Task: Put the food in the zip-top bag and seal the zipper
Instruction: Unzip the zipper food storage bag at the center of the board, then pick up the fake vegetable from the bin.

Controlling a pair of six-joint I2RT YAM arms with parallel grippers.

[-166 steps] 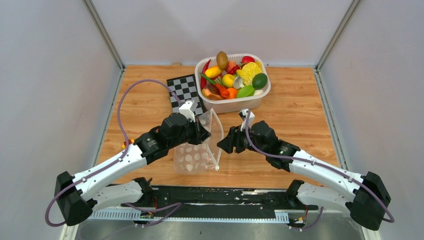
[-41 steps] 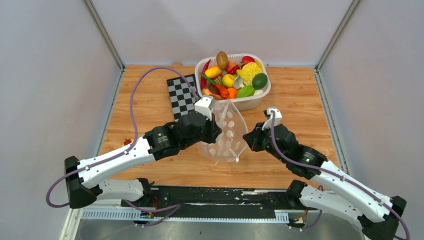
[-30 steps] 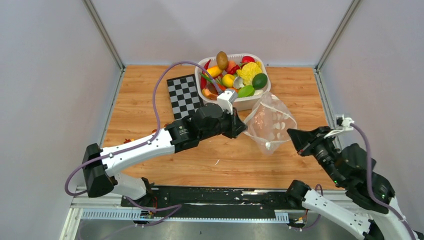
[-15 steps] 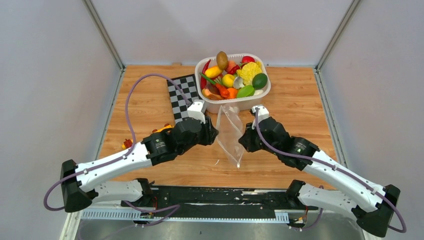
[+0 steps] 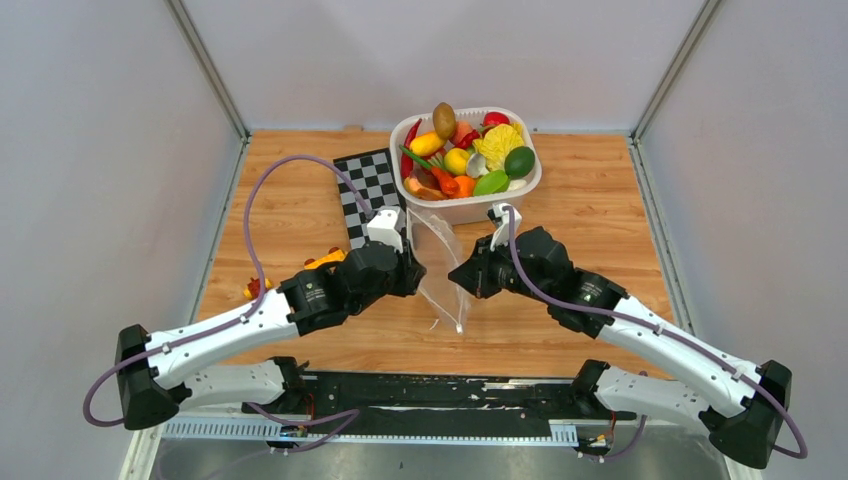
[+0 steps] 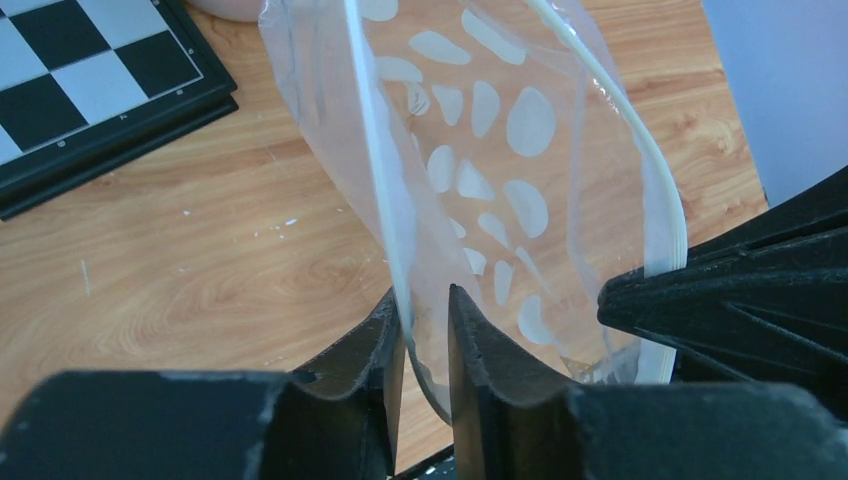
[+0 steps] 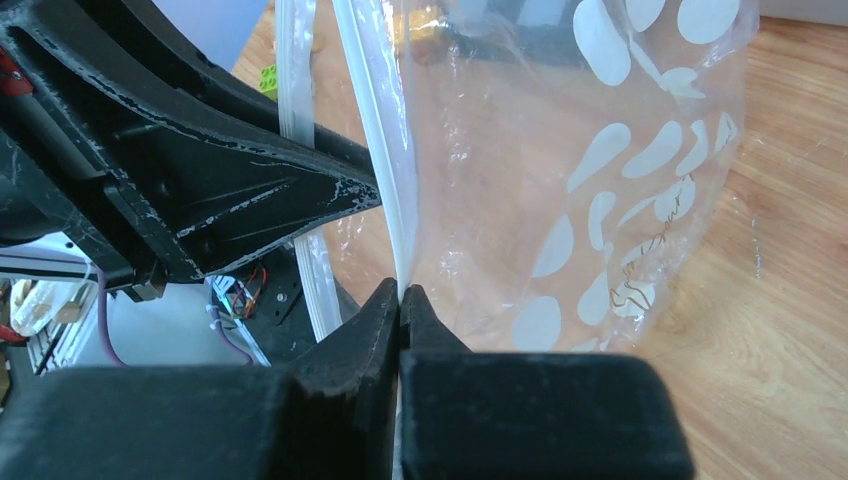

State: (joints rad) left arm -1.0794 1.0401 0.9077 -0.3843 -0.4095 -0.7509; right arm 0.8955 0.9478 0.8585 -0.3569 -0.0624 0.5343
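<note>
With the right gripper (image 7: 400,300) pinched onto a lip of the zipper (image 7: 383,150) and the left gripper slightly open around the other, the bag (image 5: 440,265) hangs upright between them near the tub (image 5: 470,211) of food (image 5: 470,150), so opening the mouth seems in hand, and next the left gripper needs to close on its lip.

Gap between the left gripper (image 5: 414,272) and right gripper (image 5: 460,279) is totally filled by the zip-top bag (image 5: 437,262) the right one is pinching, so no way through there. White tub (image 5: 470,209) heaped with food (image 5: 468,150) blocks just behind it, chessboard (image 5: 362,186) right beside that. Open wood on the table (image 5: 600,210) right of the tub, and left of the chessboard too.
</note>
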